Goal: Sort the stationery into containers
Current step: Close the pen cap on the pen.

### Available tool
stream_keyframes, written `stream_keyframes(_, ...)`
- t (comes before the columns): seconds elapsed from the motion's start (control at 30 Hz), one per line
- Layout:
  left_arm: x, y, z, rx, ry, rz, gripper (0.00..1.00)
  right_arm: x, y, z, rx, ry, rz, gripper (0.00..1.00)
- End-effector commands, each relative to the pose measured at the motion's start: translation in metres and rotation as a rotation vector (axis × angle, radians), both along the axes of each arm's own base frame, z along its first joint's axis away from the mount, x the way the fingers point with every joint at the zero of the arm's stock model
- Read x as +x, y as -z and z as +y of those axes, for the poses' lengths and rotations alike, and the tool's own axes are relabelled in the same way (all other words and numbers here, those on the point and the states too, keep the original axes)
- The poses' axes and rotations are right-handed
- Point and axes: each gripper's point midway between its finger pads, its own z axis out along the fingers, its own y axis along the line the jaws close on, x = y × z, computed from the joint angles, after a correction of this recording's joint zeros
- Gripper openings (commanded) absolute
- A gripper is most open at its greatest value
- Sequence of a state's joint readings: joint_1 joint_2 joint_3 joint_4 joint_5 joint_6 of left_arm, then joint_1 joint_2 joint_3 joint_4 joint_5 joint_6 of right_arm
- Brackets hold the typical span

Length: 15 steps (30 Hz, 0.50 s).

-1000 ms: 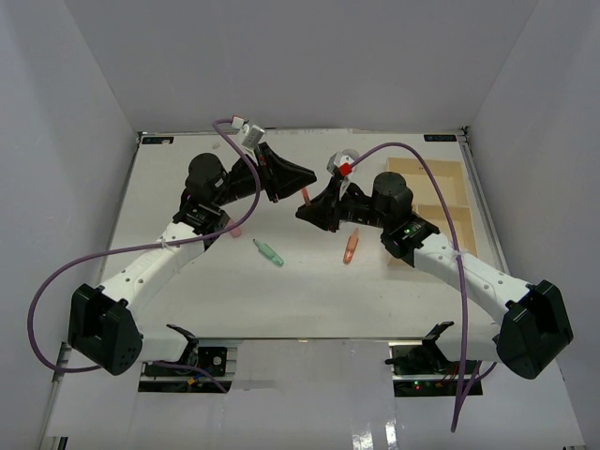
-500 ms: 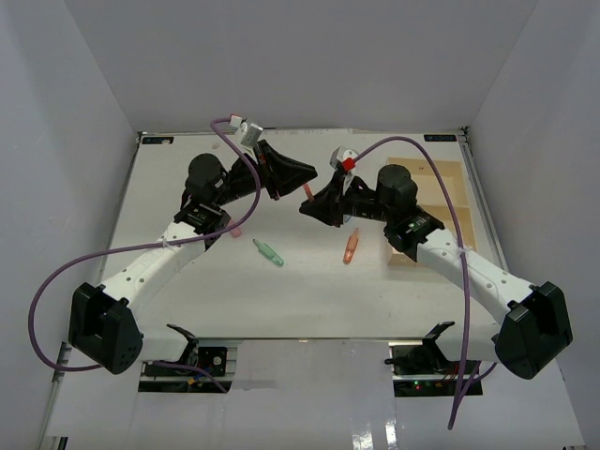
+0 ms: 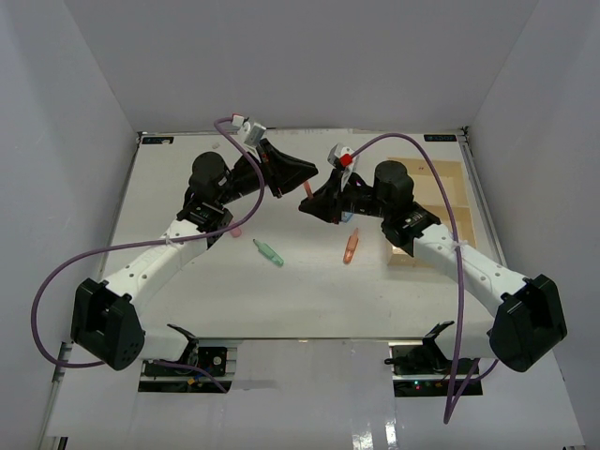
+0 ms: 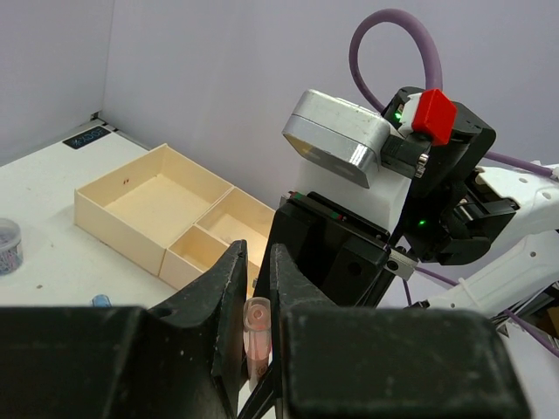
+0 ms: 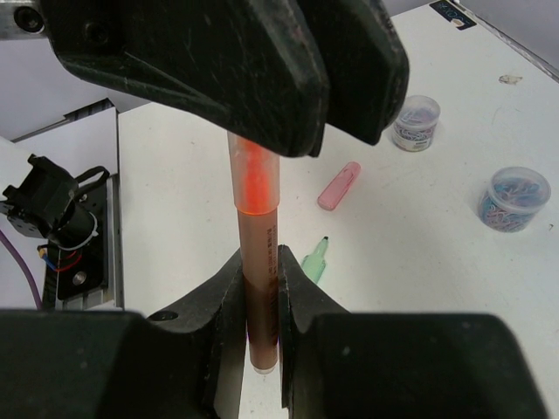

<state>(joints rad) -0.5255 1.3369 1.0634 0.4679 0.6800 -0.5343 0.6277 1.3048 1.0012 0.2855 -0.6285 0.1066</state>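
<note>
A red marker (image 3: 307, 194) hangs in the air over the middle of the table, gripped at both ends. My left gripper (image 3: 307, 180) is shut on its translucent cap end (image 4: 256, 336). My right gripper (image 5: 259, 262) is shut on its brownish barrel (image 5: 261, 288), with the glowing orange cap (image 5: 253, 179) running up into the left jaws. On the table lie a green marker (image 3: 268, 252), an orange marker (image 3: 351, 247) and a stubby pink piece (image 3: 234, 231). The beige wooden tray (image 3: 441, 178) sits at the right, partly hidden by my right arm.
Two round grey-blue pots (image 5: 415, 122) (image 5: 514, 196) stand on the table beyond the pink piece (image 5: 339, 185). Another pot (image 4: 7, 246) and a small blue item (image 4: 102, 300) show in the left wrist view, near the tray (image 4: 148, 205). White walls close in the table.
The right arm's elbow has shifted slightly left and toward the back. Both grippers stay shut on the red marker at about the same spot.
</note>
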Motion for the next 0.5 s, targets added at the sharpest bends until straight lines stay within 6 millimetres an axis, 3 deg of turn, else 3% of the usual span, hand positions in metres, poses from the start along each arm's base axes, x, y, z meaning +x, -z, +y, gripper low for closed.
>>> stream_keyframes(0.0,-0.051,0.1,-0.022,0.218,0.231,0.314,0.0,0.0,-0.186,-0.019,0.383,0.08,-0.477,0.08)
stream_keyframes(0.47,-0.064,0.123,-0.026,0.269,0.29,0.372,0.0,0.002,-0.21,-0.022,0.408,0.086,-0.523,0.08)
